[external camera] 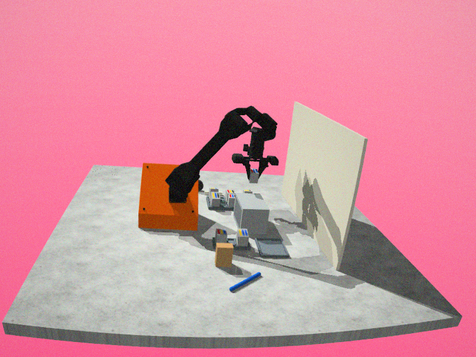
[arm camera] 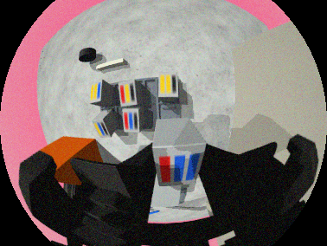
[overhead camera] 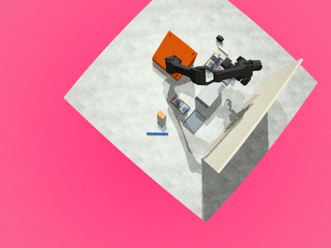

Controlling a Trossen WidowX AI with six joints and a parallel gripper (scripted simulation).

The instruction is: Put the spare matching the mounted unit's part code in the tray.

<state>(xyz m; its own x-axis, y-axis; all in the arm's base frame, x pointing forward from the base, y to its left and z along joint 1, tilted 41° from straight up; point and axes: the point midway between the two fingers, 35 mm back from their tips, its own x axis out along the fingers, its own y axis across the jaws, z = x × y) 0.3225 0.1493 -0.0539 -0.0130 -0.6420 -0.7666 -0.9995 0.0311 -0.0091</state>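
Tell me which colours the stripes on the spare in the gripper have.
Red, blue, blue on the grey spare in the gripper, clearest in the wrist view.

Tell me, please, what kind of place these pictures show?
Probably a robot test bench for sorting parts: a grey slab carries an arm on an orange base, small colour-striped spares and a tray, against plain pink.

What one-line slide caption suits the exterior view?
Pincer lifts a striped spare above the grey mounted unit, tray waiting below.
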